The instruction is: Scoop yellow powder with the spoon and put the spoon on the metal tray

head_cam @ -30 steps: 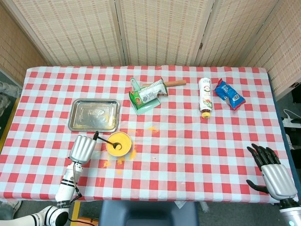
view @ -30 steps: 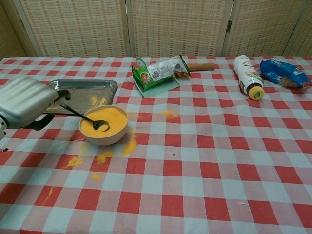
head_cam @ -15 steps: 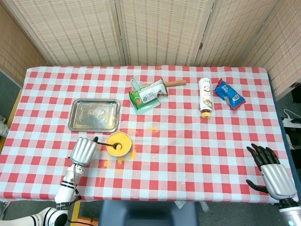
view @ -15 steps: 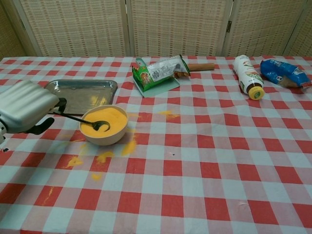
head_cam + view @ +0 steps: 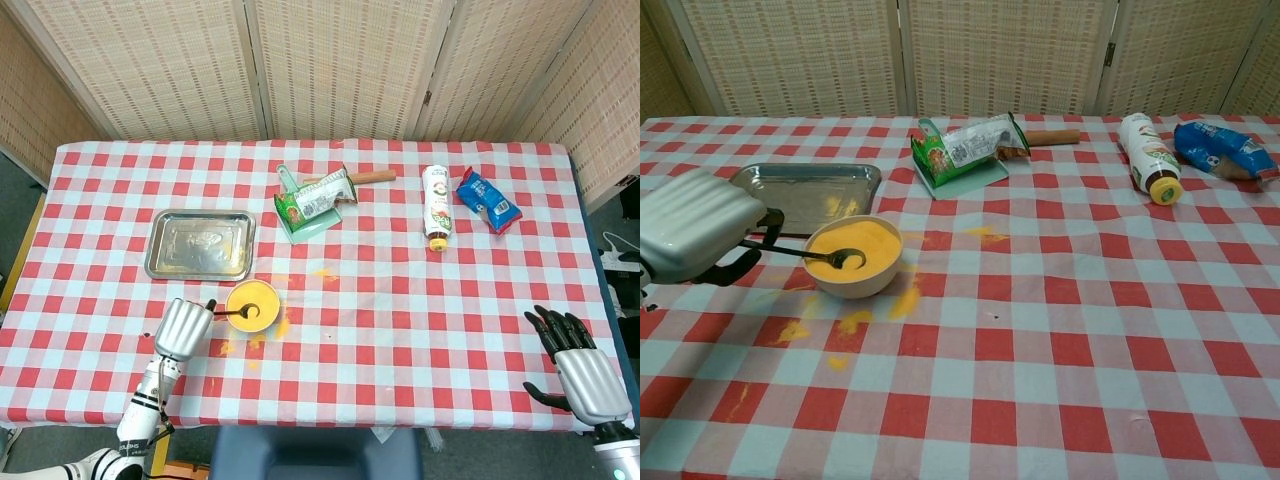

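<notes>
Even, bright overhead light in both views, shadows soft and short. Mild glare on the metal tray (image 5: pixel 200 245) and left hand (image 5: pixel 692 223). Focus sharp; chest view slightly bowed at edges.

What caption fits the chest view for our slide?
Left hand holds the spoon in a bowl of yellow powder, beside the tray.
</notes>
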Available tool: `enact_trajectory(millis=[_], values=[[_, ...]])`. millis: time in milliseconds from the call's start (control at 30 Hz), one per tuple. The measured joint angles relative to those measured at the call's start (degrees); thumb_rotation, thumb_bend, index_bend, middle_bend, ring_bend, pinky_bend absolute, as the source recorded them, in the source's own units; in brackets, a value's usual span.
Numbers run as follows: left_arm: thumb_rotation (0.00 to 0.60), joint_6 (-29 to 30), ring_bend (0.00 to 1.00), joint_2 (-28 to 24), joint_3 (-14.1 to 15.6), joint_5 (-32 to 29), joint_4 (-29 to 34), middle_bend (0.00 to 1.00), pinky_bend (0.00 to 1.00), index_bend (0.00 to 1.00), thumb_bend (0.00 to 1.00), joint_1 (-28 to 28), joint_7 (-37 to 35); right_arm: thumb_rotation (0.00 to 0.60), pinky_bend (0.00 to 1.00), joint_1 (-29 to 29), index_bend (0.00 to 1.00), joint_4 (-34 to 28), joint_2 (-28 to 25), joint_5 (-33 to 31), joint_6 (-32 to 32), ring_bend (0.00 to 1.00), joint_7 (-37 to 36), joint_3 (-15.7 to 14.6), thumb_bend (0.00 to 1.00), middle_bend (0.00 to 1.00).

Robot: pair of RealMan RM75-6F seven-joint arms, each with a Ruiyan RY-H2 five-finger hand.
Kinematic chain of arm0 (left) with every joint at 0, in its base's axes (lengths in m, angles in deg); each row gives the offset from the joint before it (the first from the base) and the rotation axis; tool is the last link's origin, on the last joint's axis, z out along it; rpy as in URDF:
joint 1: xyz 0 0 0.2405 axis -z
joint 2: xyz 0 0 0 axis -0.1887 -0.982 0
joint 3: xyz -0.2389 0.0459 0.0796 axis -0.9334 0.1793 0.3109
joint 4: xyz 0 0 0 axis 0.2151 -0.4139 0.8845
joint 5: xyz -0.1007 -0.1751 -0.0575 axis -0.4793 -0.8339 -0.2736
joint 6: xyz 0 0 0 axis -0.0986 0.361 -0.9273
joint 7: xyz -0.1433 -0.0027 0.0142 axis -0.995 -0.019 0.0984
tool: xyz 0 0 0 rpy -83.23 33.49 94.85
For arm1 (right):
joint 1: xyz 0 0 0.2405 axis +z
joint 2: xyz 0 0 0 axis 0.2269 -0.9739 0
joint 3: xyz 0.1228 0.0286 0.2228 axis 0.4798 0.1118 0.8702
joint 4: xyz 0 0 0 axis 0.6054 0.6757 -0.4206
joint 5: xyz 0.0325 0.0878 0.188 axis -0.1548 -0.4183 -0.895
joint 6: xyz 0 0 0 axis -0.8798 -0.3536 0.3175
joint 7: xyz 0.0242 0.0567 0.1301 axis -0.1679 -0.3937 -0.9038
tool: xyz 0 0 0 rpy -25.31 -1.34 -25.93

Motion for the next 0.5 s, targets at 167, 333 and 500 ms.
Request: enact_trajectory(millis=[167, 333, 500], values=[[0.6, -2.83, 1.0, -2.25, -0.55, -3.37, 5.24, 1.0, 1.0, 0.48, 0.5, 0.12, -1.46, 0.6, 0.0, 0.03, 0.0, 0.03, 0.0, -0.09, 0.13, 0.0, -0.01, 0.01, 0.11, 0.0], [0.6, -4.27, 1.0, -5.01, -1.25, -5.79, 9.6, 1.0, 1.0, 0.48, 0.5, 0.55, -2.3, 0.6, 0.0, 0.03, 0.0, -0.05, 0.0, -0.07, 0.11, 0.0, 0.07, 0.0, 0.11, 0.0], [0.6, -3.54, 1.0, -5.69, -1.35, -5.8, 10.22, 1.0, 1.0, 0.47, 0.5, 0.71, -2.94, 0.6, 0.0, 0.06, 0.0, -0.03, -0.03, -0.06, 0.19, 0.0, 0.03, -0.03, 0.11, 0.0]])
